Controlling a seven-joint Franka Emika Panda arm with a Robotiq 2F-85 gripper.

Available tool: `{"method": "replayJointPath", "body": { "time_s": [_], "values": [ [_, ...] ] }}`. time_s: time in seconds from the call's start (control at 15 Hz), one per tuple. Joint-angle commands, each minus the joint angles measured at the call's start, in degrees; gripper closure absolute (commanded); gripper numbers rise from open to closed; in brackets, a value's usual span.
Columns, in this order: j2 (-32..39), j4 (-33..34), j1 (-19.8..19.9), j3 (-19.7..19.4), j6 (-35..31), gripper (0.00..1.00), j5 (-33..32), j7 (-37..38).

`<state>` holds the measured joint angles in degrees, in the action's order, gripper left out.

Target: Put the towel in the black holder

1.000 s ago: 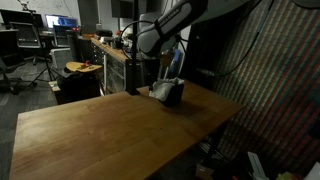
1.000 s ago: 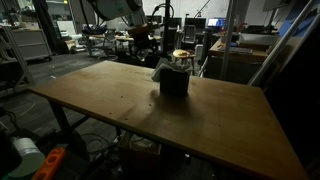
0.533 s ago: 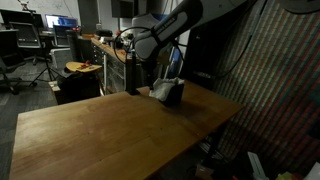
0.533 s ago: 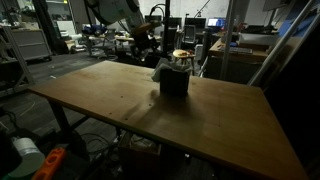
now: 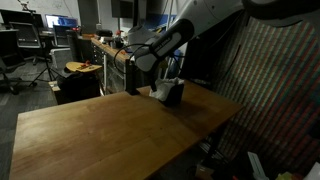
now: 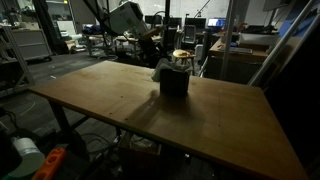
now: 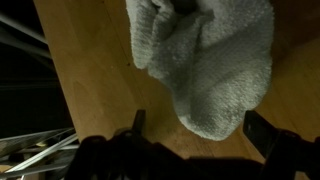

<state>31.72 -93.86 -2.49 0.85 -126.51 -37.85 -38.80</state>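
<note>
A grey-white towel [image 7: 210, 60] fills the wrist view, bunched up above the wooden table. In both exterior views it sits in and hangs over the black holder [image 5: 174, 94] [image 6: 174, 83], showing at the holder's top [image 6: 164, 68] [image 5: 160, 90]. My gripper [image 7: 200, 128] is open and empty. Its two dark fingers stand apart either side of the towel's lower end without touching it. In the exterior views the gripper [image 5: 138, 62] [image 6: 150, 38] hangs above and behind the holder. The holder's inside is hidden by the towel.
The wooden table [image 5: 100, 130] [image 6: 120, 95] has the holder near its far edge. Behind it are workbenches with clutter [image 5: 95, 50], office chairs [image 5: 20, 50] and dark lab equipment [image 6: 215, 45]. A patterned curtain [image 5: 275, 80] hangs beside the table.
The arm has swung and lowered closer to the holder. The towel and the holder have not moved.
</note>
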Motion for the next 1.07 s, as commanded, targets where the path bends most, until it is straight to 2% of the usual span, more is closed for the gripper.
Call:
{"method": "replayJointPath", "body": {
  "time_s": [0.0, 0.13, 0.67, 0.8, 1.0],
  "values": [
    [2.8, 5.1, -0.5, -1.4, 1.4, 0.0, -3.9, -1.4],
    [2.6, 5.4, -0.1, -1.5, 2.1, 0.27, -3.8, -1.1],
    [2.3, 7.2, 0.3, -1.1, 5.9, 0.89, -1.5, 0.4],
    [2.2, 8.1, 0.6, -1.1, 6.8, 0.99, -0.8, 1.0],
    [2.0, 9.9, 1.3, -1.3, 8.5, 1.0, 1.1, 2.6]
  ]
}}
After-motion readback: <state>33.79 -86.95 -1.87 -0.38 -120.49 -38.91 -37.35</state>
